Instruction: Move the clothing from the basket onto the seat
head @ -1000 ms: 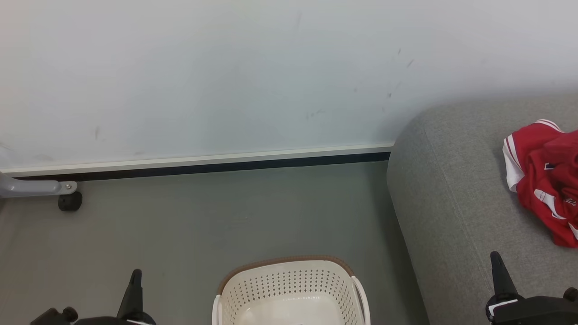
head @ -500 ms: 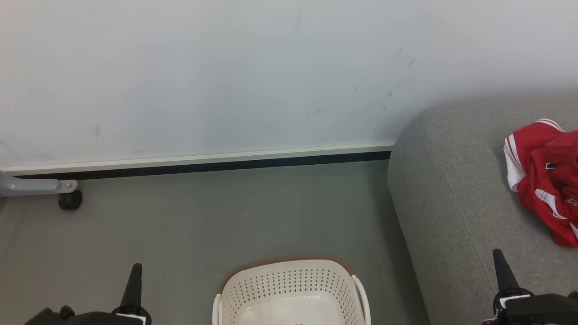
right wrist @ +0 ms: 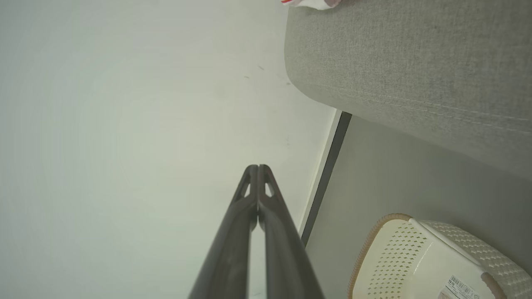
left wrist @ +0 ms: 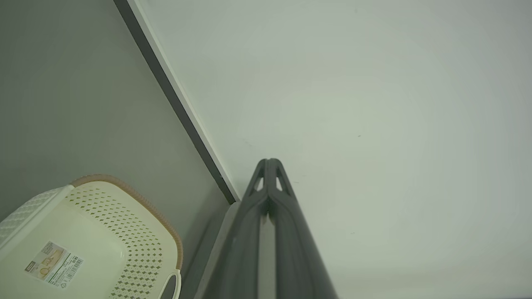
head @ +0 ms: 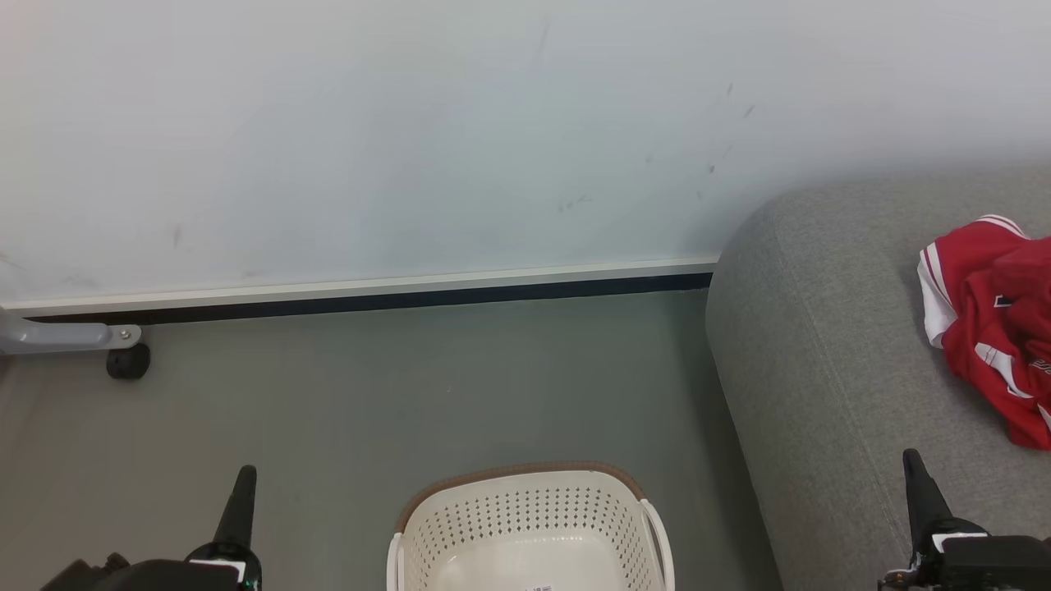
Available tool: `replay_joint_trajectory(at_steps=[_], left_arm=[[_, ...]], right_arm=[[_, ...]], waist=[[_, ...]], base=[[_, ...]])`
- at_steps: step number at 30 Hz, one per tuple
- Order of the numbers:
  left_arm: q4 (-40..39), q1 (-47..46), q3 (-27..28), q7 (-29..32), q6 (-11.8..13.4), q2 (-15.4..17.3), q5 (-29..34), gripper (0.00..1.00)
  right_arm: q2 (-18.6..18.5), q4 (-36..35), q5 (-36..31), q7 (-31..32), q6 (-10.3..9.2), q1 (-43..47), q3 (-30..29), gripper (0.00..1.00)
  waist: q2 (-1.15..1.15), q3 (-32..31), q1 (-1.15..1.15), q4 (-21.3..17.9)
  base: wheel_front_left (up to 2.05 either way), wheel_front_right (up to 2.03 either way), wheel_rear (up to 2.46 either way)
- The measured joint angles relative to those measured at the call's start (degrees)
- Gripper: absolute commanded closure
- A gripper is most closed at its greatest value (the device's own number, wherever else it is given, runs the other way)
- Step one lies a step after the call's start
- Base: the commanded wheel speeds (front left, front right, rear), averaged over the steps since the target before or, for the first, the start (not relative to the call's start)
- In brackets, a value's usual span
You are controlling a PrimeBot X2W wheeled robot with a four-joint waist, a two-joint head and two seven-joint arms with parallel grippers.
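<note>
On the floor (head: 410, 386), basket (head: 525, 513) looked empty between left hand (head: 245, 476) and right hand (head: 911, 460), both pinched closed, empty; clothing (head: 993, 328) lay on seat (head: 821, 345), nearer right.

Head looks down, wrists face wall (left wrist: 374, 124), sharing basket (head: 525, 509)

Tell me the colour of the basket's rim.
The basket's rim is brown; the head view shows it best.
</note>
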Motion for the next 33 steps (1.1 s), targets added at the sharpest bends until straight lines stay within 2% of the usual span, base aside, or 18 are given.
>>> replay_joint_trajectory(at_steps=[15, 33], left_arm=[[0.91, -1.97, 1.78, 2.53, -1.94, -0.77, -8.78, 1.00], [1.02, -2.01, 1.82, 2.53, -1.94, -0.81, -9.49, 1.00]], right_arm=[[1.56, 1.65, 9.42, 2.71, 1.59, -1.30, -2.92, 1.00], [1.64, 1.68, 9.45, 2.70, 1.82, -1.63, -2.99, 1.00]], waist=[[0.00, 0.20, 0.00, 0.09], [0.00, 0.20, 0.00, 0.09]], base=[[0.00, 0.00, 0.00], [0.00, 0.00, 0.00]])
